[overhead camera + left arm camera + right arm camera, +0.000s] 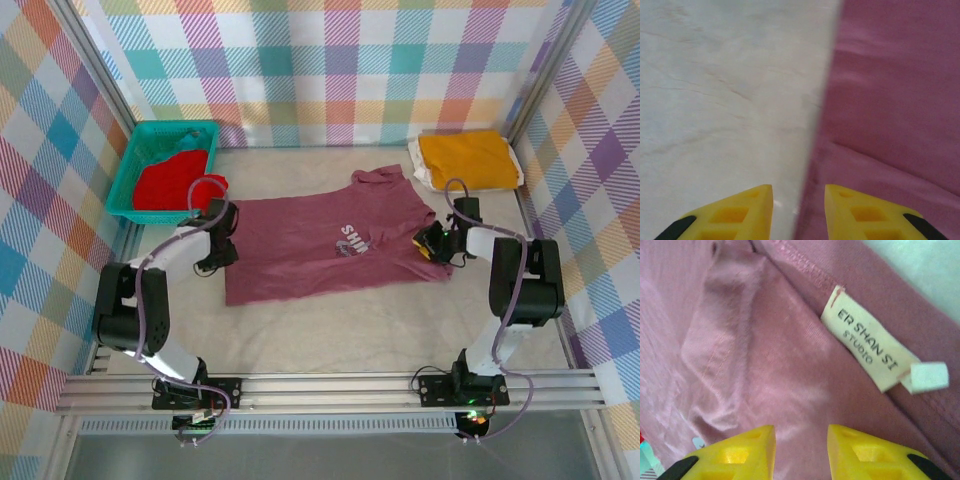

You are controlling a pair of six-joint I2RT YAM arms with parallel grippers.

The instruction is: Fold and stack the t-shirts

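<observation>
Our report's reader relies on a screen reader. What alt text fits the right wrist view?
A maroon t-shirt lies close under the camera, its cream label reading ER SHAN SI STUDIO. The right gripper, yellow and slightly open, points at the cloth from the bottom edge.
</observation>
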